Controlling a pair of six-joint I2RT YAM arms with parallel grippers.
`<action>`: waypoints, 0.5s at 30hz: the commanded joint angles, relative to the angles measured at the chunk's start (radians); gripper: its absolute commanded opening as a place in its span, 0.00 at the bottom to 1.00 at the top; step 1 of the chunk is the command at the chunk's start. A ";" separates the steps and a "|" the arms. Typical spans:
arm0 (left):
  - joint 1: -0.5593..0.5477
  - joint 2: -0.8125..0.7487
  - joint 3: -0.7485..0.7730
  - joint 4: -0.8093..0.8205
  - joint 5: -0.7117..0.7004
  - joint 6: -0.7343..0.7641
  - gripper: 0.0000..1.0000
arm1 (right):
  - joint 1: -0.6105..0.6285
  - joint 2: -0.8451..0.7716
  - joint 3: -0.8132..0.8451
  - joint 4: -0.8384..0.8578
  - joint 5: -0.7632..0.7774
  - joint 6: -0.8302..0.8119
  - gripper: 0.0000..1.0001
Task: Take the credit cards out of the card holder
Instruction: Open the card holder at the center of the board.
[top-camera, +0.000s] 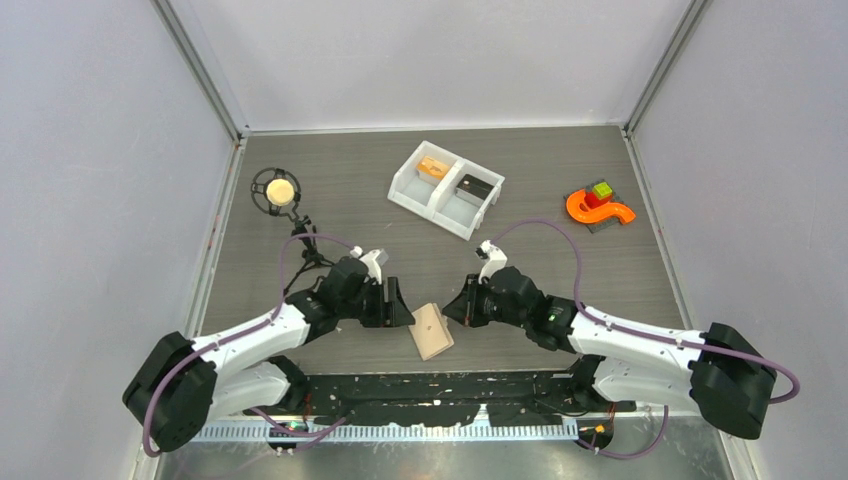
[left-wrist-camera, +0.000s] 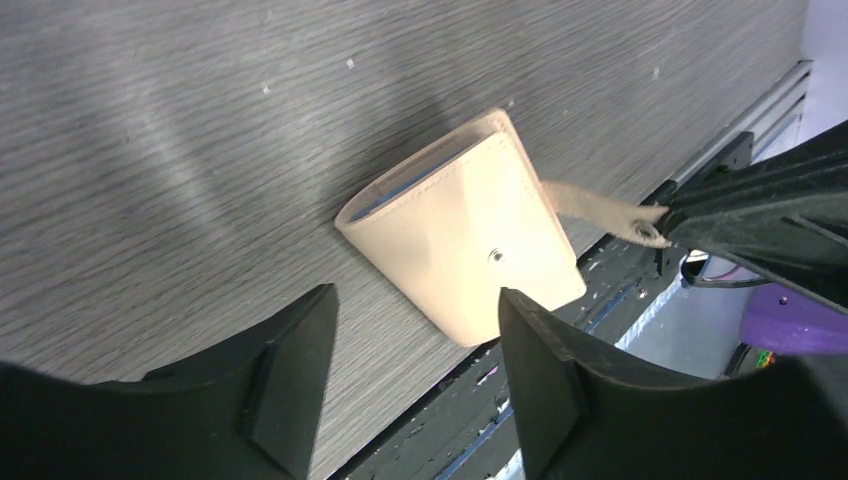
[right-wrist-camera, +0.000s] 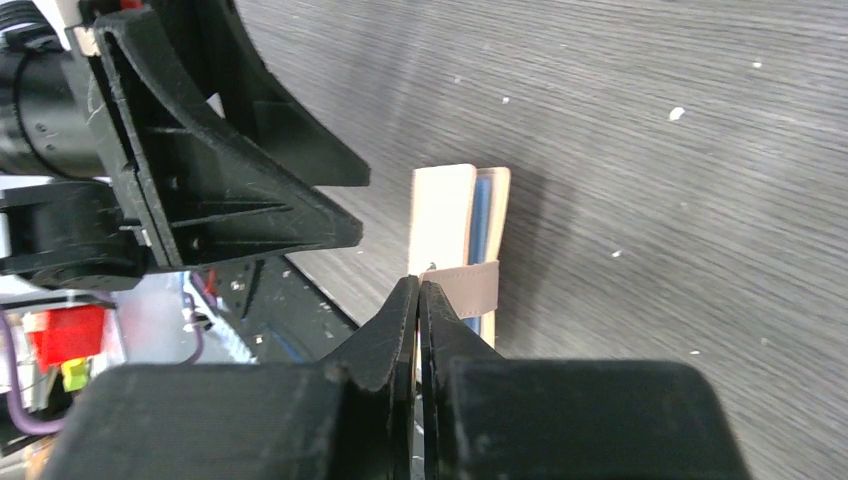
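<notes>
The beige card holder (top-camera: 432, 331) is held up folded over the table near its front edge, between the two grippers. In the left wrist view the card holder (left-wrist-camera: 465, 240) shows its snap stud, and its tab (left-wrist-camera: 600, 212) stretches right to the other gripper. My right gripper (right-wrist-camera: 418, 284) is shut on the tab (right-wrist-camera: 472, 289); light blue lining (right-wrist-camera: 484, 215) shows at the holder's edge. My left gripper (left-wrist-camera: 415, 296) is open and empty, just short of the holder. An orange-tan card (top-camera: 433, 168) and a dark card (top-camera: 473, 186) lie in the white bin (top-camera: 412, 190).
A black ring stand holding a cream ball (top-camera: 279, 190) is at the back left. An orange curved toy with red and green blocks (top-camera: 598, 206) is at the back right. A black perforated rail (top-camera: 440, 390) runs along the table's front edge, close to the holder.
</notes>
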 joint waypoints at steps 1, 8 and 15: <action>-0.006 -0.052 0.060 -0.022 0.009 0.014 0.68 | -0.002 -0.078 -0.008 0.114 -0.063 0.047 0.05; -0.010 -0.057 0.094 -0.021 0.043 0.008 0.75 | -0.002 -0.111 -0.013 0.153 -0.089 0.081 0.05; -0.010 -0.032 0.082 -0.021 0.037 0.014 0.74 | -0.002 -0.104 -0.024 0.149 -0.076 0.093 0.05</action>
